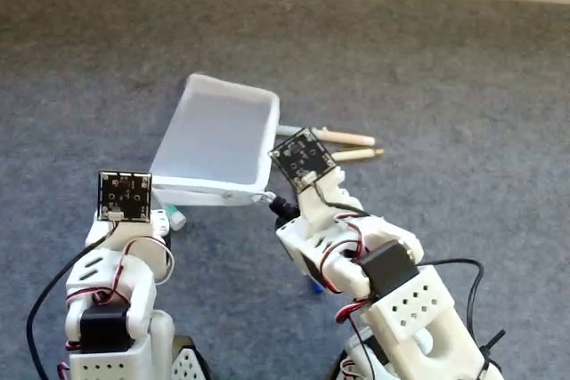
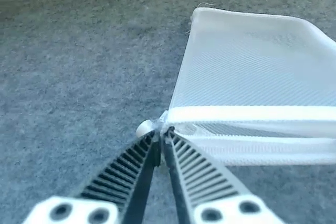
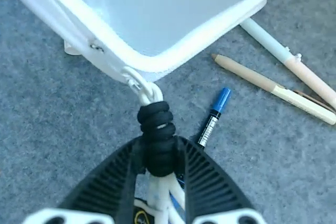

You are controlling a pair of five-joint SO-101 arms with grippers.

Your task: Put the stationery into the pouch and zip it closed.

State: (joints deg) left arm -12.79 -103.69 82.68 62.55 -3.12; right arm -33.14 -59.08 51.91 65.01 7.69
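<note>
The left jaws pinch the pouch (image 2: 252,66) corner; the right jaws clench its black zip pull (image 3: 156,135), pens (image 3: 273,86) lying beside.

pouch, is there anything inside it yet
Nothing shows inside the pouch; its pale mesh looks bare. The beige pen, the pastel pen and the blue marker lie outside it on the carpet. Whatever sits under the zip band is covered.

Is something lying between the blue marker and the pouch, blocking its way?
Nothing visible lies between them: only bare carpet separates the blue marker from the pouch. The right gripper, shut on the black zipper cord, sits just beside that path.
</note>
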